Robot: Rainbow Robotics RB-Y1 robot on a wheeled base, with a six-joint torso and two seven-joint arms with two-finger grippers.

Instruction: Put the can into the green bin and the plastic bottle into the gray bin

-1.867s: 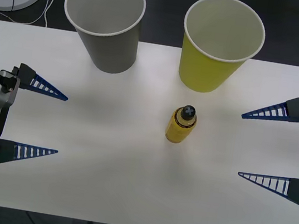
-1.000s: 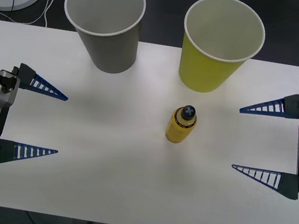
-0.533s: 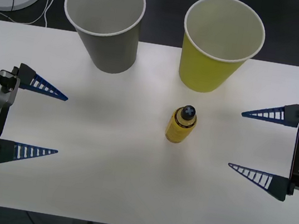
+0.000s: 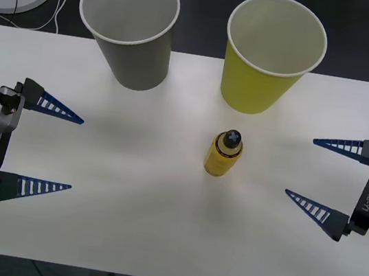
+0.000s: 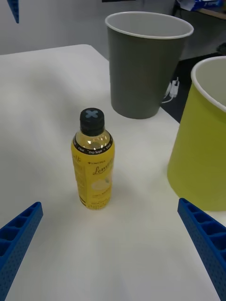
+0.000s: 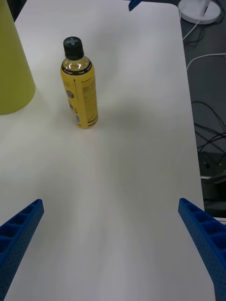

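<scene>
Approach step: right gripper (image 4: 315, 169) spread wide, empty, near small yellow plastic bottle (image 4: 223, 153). Next: straddle, pinch, carry to gray paper-cup bin (image 4: 129, 27). Left gripper (image 4: 75, 154) spread, parked.

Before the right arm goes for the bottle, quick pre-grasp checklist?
1. Plastic bottle upright, cap on: ok.
2. Right gripper open, nothing held: ok.
3. Path from right gripper to bottle over bare table: ok.
4. Gray bin upright, nothing seen inside: ok.
5. Green bin close behind bottle, may crowd the grasp: cannot tell.
6. Left gripper open, parked at left table edge: ok.
</scene>
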